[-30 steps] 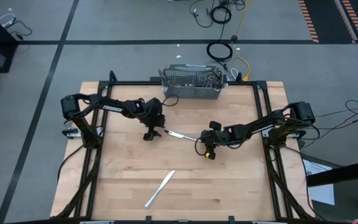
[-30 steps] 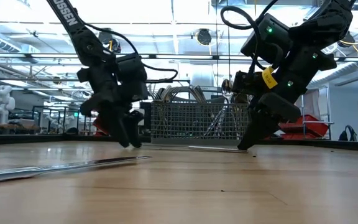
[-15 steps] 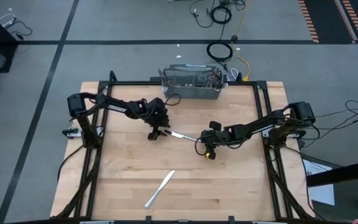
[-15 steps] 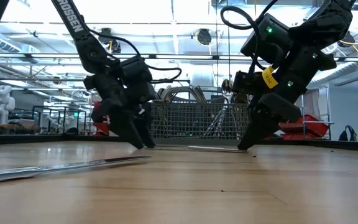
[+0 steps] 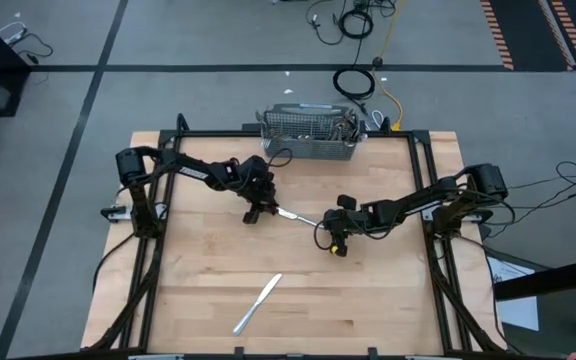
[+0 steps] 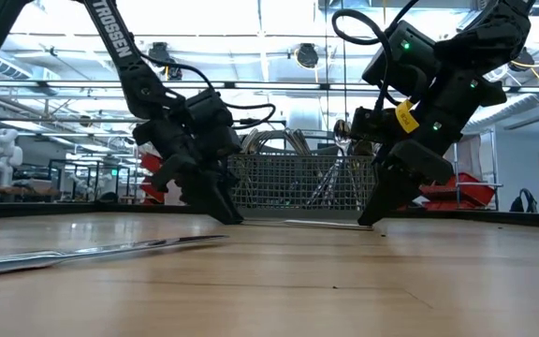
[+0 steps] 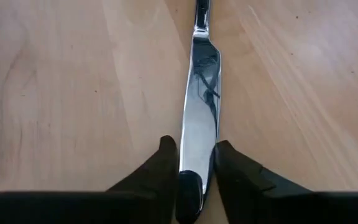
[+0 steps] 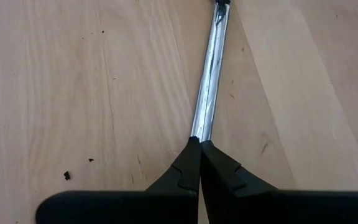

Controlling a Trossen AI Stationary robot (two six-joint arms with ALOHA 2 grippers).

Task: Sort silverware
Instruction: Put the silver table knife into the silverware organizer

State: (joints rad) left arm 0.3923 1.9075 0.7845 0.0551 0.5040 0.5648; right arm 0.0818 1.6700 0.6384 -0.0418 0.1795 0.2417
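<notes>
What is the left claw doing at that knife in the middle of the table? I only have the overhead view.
Observer: In the left wrist view the left claw straddles the knife, with the blade's tip lying between its two fingers.
Operator: And the right claw, at the other end?
Observer: The right wrist view shows the right claw shut, its tips meeting right at the end of the knife's handle.
</notes>
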